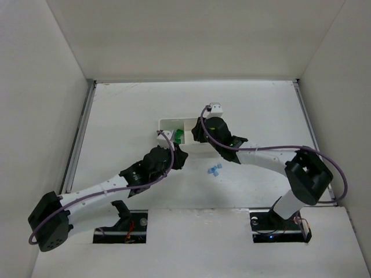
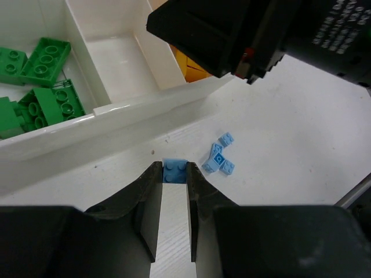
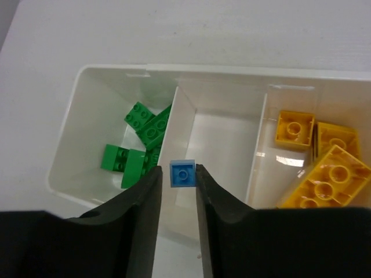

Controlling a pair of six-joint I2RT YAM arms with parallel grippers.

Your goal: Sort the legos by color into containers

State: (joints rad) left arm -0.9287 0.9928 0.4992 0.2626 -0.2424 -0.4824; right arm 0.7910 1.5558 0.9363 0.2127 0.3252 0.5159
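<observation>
I've got the tray [image 1: 171,123] mid tabletop [image 1: 116,110]. Rt wrist cam: brick pile [image 3: 142,139] in its left compartment, second pile [image 3: 319,156] in the right one, rt tool [image 3: 178,174] above the middle one w/ a tiny brick [image 3: 182,174] betw its fingers. Left tool [image 2: 174,168] is on the tray's near side, a brick gripped [image 2: 175,171] betw its tips above the tabletop, small cluster [image 2: 219,159] just right of it
</observation>
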